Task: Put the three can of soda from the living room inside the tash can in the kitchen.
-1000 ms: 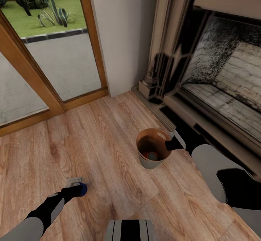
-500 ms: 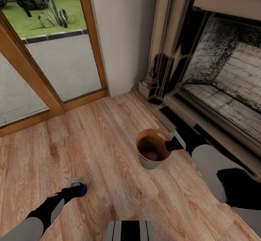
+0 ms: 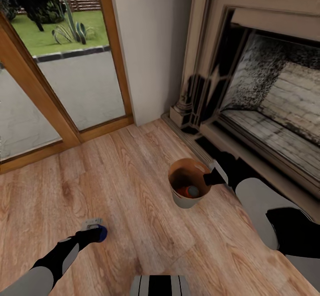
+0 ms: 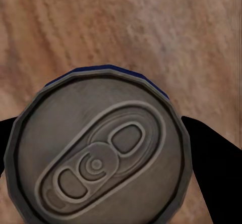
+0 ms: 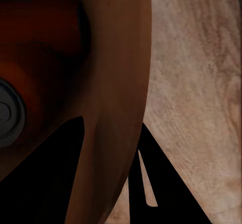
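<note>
- While the robot is standing on the wood plank floor (image 3: pixel 133 189) beside the fireplace (image 3: pixel 266 100), the left end effector (image 3: pixel 94 231) is grasping the dark blue can of soda (image 3: pixel 102 232) low over the boards, well apart from the trash can (image 3: pixel 189 183).
- In the left wrist view the can's pale pull-tab top (image 4: pixel 98 156) is facing the camera, with dark fingers (image 4: pixel 214 156) sitting against both sides of it.
- The right end effector (image 3: pixel 215 176) is clenching the trash can's rim on the fireplace side; in the right wrist view one finger is lying inside the copper-brown wall (image 5: pixel 118 82) and one outside.
- An orange can of soda (image 3: pixel 187 192) is lying at the bottom of the bin.
- Whether a third can is lying in there too cannot be told.
- Handling judgement: the blue can is looking light, rigid and smooth-skinned, so it is liable to slip; a grip across the middle of its side wall seems soundest.
- The bin is looking light and stiff, likely tipping if lifted by one rim point.
</note>
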